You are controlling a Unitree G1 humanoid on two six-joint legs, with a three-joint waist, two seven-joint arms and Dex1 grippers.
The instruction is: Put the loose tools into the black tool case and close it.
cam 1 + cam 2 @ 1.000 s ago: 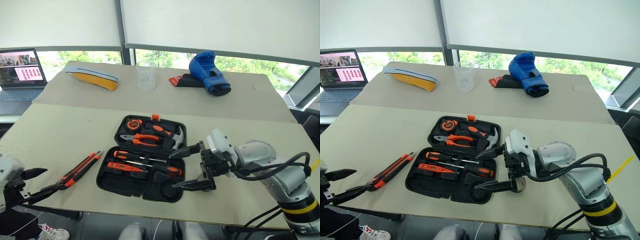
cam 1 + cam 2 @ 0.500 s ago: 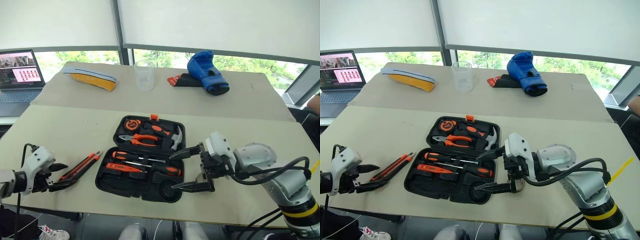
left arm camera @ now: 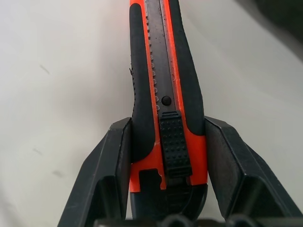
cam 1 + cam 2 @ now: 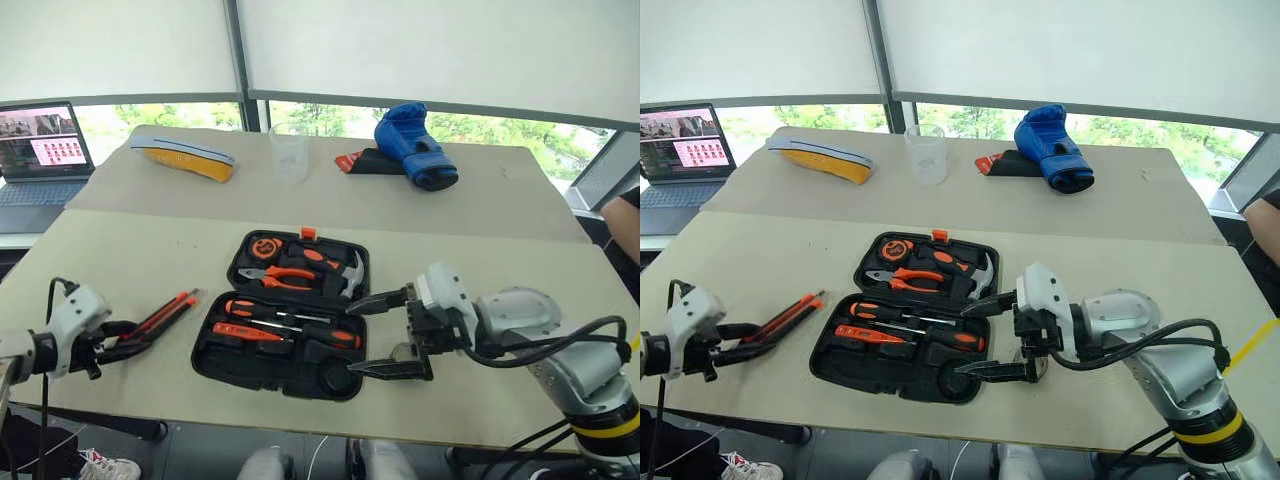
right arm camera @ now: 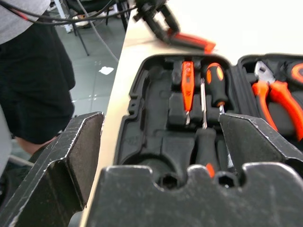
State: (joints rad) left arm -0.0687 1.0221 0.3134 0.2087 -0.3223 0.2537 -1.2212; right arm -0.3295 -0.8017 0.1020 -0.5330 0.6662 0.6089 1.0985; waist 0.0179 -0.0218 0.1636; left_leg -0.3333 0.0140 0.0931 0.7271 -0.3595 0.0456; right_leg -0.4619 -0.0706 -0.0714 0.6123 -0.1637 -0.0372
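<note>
Since a second ago, our left gripper (image 3: 165, 184) is narrowing its jaws onto the utility knife (image 4: 160, 313) on the table, left of the tool case (image 4: 290, 330). Rigid, light; rubbery slider end grips best. Right gripper (image 4: 385, 335) jaws spread.

An office or lab room: two plain beige tables (image 4: 480, 200) pushed together under big windows (image 4: 330, 115) with white roller blinds (image 4: 440, 50), trees outside. A laptop (image 4: 40, 150) runs on a side desk, and a beaker (image 4: 290, 152) and a glove (image 4: 415, 145) sit about.
</note>
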